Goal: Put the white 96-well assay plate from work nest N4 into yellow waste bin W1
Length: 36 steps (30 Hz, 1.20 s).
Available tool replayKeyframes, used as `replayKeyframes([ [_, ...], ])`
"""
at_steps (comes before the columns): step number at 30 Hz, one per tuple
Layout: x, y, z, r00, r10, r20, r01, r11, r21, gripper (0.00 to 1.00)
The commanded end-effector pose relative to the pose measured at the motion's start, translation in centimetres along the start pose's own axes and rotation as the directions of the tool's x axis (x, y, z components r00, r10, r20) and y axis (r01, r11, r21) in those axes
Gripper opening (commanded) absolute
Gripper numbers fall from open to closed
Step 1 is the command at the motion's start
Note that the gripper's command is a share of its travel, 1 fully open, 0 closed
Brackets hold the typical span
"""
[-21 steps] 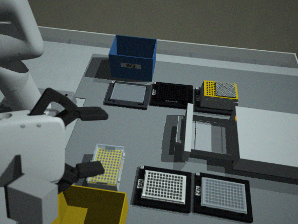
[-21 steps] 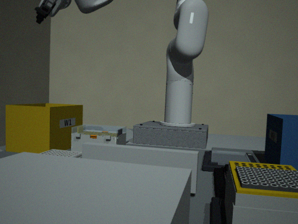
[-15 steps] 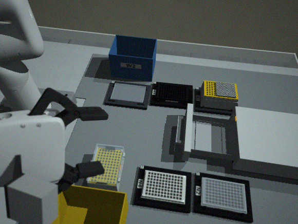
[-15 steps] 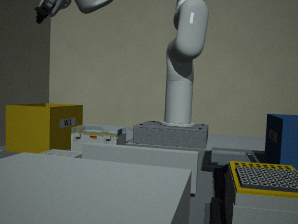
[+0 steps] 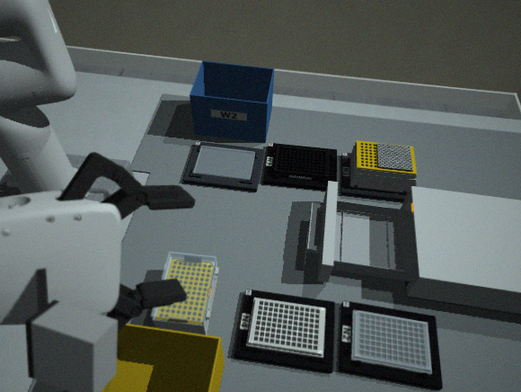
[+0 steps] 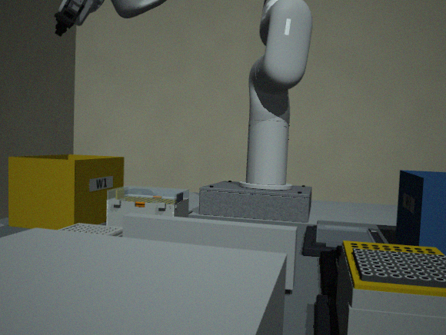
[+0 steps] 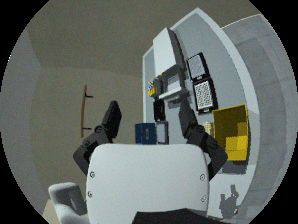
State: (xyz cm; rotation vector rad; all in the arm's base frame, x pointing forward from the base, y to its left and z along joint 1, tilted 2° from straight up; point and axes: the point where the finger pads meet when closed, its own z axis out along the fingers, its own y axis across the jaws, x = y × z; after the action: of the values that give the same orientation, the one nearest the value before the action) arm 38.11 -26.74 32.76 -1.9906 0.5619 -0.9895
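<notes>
Two square-sided bins stand on the matte grey worktop: yellow W1 at the near edge and blue W2 at the far side. The white 96-well plate, a flat rectangular grid of small wells, lies in its black N4 nest just beside W1. The gripper hangs high above the worktop, its dark angular fingers spread fully apart, grasping and touching nothing.
</notes>
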Motion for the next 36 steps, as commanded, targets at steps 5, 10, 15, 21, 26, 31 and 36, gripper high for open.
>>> replayKeyframes([
  [5, -2.1, -0.3, 3.0, 0.990, 0.027, 0.135, -0.021, 0.999, -0.045, 1.00],
  [10, -3.7, -0.4, 4.7, 0.982, 0.040, 0.186, -0.028, 0.997, -0.066, 1.00],
  [15, -4.7, -0.4, 5.8, 0.960, 0.059, 0.273, -0.030, 0.994, -0.109, 1.00],
  [21, -6.6, -0.4, 7.5, 0.936, 0.074, 0.343, -0.023, 0.988, -0.150, 1.00],
  [26, -8.3, -0.5, 9.1, 0.910, 0.087, 0.406, -0.008, 0.982, -0.191, 1.00],
  [31, -9.5, -0.5, 10.0, 0.881, 0.098, 0.463, 0.013, 0.973, -0.230, 1.00],
  [36, -11.5, -0.6, 11.6, 0.839, 0.110, 0.533, 0.055, 0.957, -0.285, 1.00],
])
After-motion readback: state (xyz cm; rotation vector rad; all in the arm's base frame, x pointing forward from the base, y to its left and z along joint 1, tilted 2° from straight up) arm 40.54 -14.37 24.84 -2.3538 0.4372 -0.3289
